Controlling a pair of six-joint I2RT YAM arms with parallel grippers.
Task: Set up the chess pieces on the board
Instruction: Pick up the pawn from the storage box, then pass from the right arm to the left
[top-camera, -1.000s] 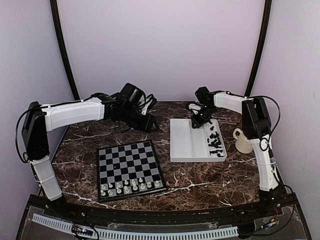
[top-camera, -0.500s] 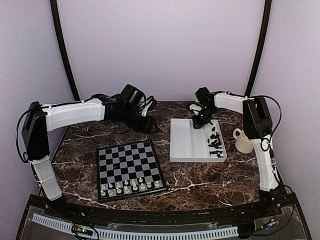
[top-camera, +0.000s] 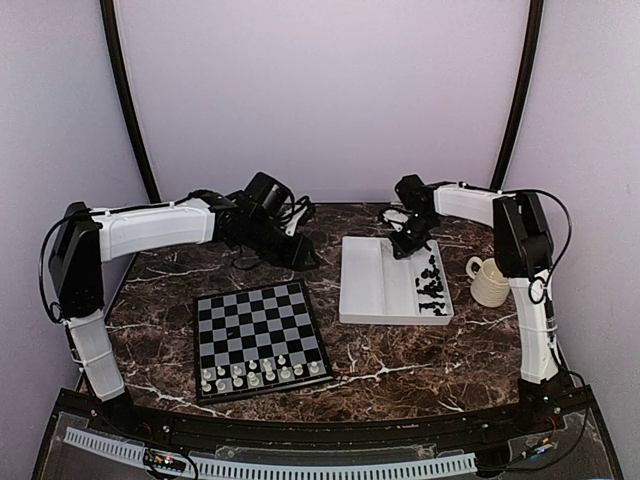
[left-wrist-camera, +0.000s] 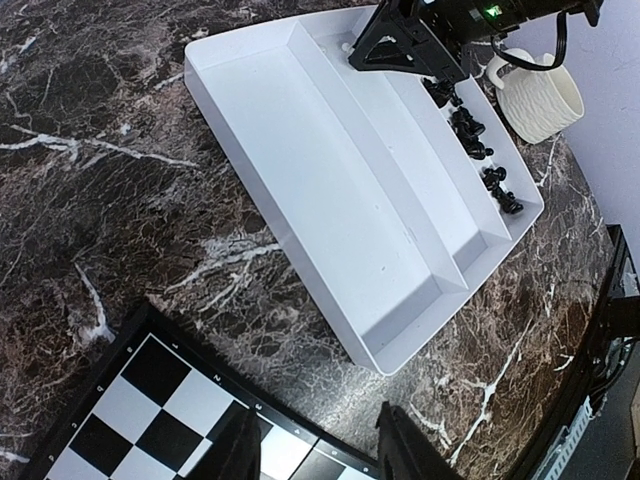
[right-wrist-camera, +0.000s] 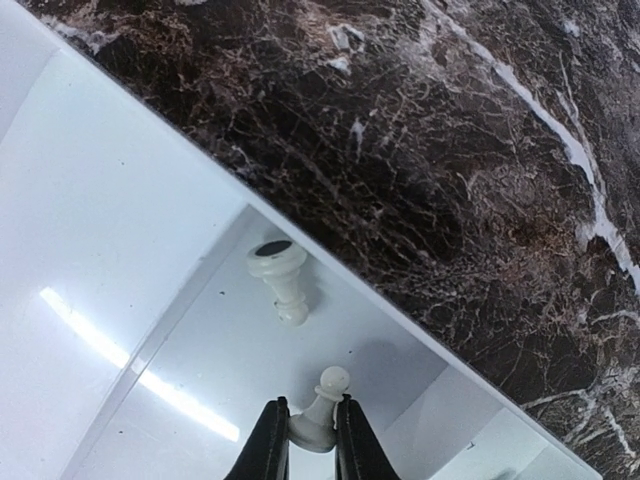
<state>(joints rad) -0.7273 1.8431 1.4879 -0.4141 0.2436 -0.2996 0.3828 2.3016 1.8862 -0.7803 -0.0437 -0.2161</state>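
Right hand (right-wrist-camera: 305, 445) pinches a white pawn (right-wrist-camera: 322, 405) at its base, fingers pressed on either side. The pawn is tipped on its side at the far end of the narrower compartment of the tray (right-wrist-camera: 90, 230). Only the right wrist view shows this grip, and a second white piece (right-wrist-camera: 280, 278) lying on its side just beyond the pawn. From above, the arm covers that corner. The left hand (left-wrist-camera: 320, 450) hangs with its fingers spread and nothing between them, over the board's far edge.

The dark marbled table (top-camera: 400, 350) carries everything. The board (top-camera: 258, 335), black and light-grey with a thin black rim, lies near left, slightly turned. White chessmen (top-camera: 262, 372) stand along its two nearest rows. A strip of marble separates the board from the tray on its right. The ribbed cream mug (top-camera: 490, 280) sits just beside the tray's right rim, near the table's right edge. Black chessmen (top-camera: 432, 280) lie scattered along the narrower, right-hand compartment, nearer than the held pawn. The wrist view shows the wider compartment's floor plain white.
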